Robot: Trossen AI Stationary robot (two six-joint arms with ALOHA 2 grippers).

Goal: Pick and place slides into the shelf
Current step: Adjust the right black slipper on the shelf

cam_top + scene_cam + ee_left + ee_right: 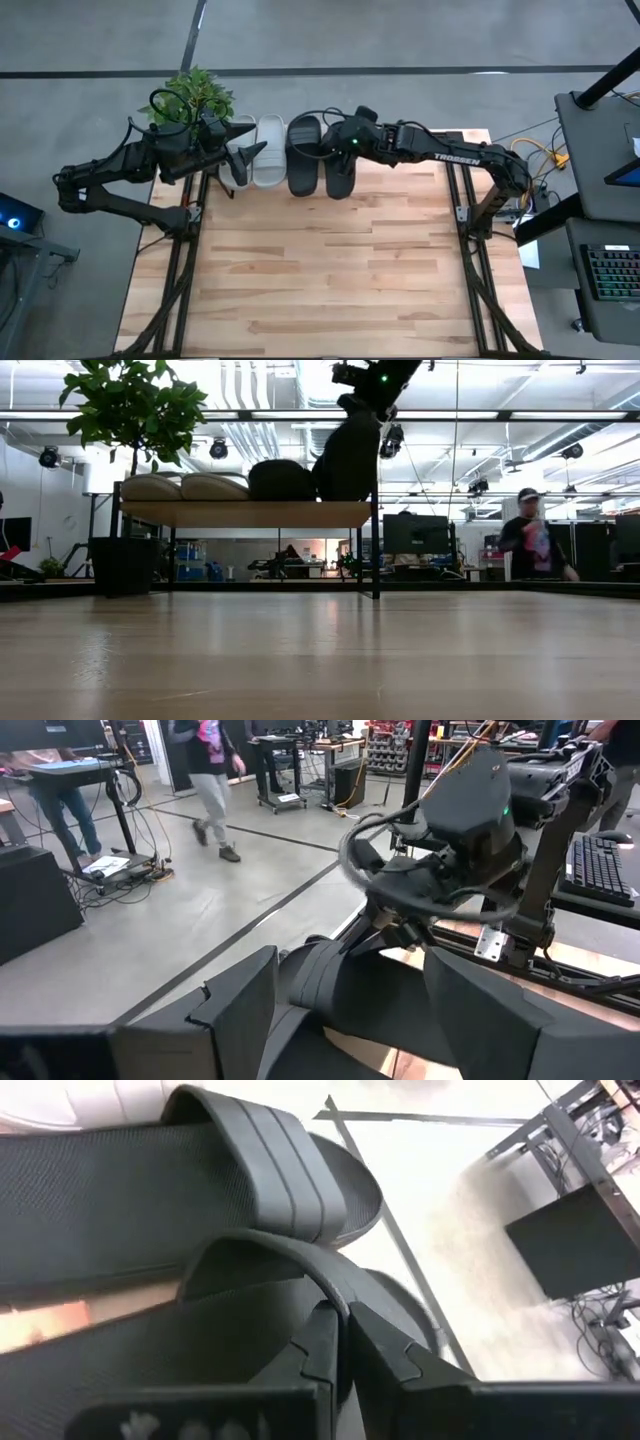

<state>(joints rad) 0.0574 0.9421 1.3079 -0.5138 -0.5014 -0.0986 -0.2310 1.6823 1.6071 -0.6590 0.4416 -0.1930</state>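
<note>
The shelf [250, 513] stands at the table's far edge. On its top board lie two light grey slides [150, 487] [213, 487] and one black slide [282, 480]. A second black slide [350, 460] stands tilted at the shelf's right end, with my right gripper [345, 1330] shut on it. In the high view the grey slide [268, 150], the lying black one [303, 155] and the held one [340, 170] sit side by side. My left gripper [255, 140] hovers open over the grey slides and touches nothing. My right gripper pinches the edge of the black slide's strap [335, 1295] between its two fingers [320, 1350]. The fingers slant down from the table's right side. The slide is tilted steeply, its upper end raised and its lower end [345, 497] on the shelf's top board.
A potted plant [130, 410] stands at the shelf's left end. The wooden tabletop [320, 270] lies bare in front of the shelf. A person [530, 535] stands in the room behind, and desks with equipment [600, 150] stand to the right of the table.
</note>
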